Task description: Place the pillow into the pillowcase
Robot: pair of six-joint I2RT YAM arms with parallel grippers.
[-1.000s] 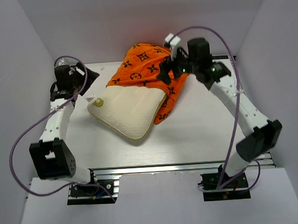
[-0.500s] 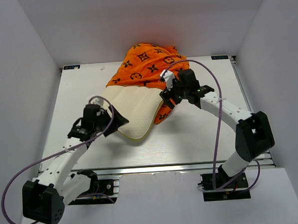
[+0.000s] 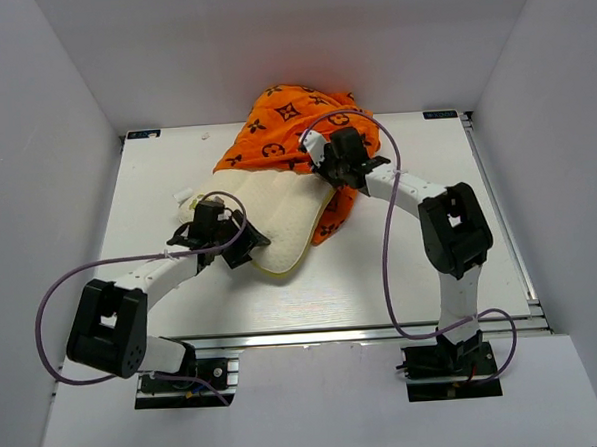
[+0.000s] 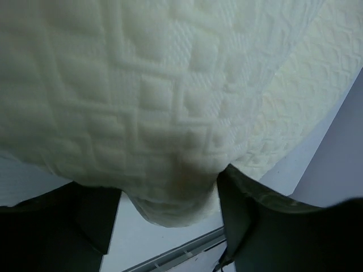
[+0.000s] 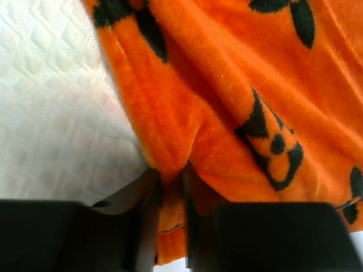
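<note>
Pillow (image 3: pixel 275 213) lies mid-table (image 3: pixel 411 268), with its far end under the bunched pillowcase (image 3: pixel 292 134). The case heaps toward the back wall and hangs down the pillow's right side. The left gripper (image 4: pixel 167 195) is at the pillow's near-left edge. Its fingers (image 4: pixel 258 226) stand on either side of a puckered fold of quilted cream cover and are closing on it. The right gripper (image 5: pixel 169 181) sits at the case's rim where orange meets cream. There its fingers are almost together, clamped on a ridge of fuzzy orange fabric. A purple cable (image 3: pixel 240 215) loops over the pillow's near-left corner, and the right arm (image 3: pixel 402 186) crosses above the case's hanging flap.
</note>
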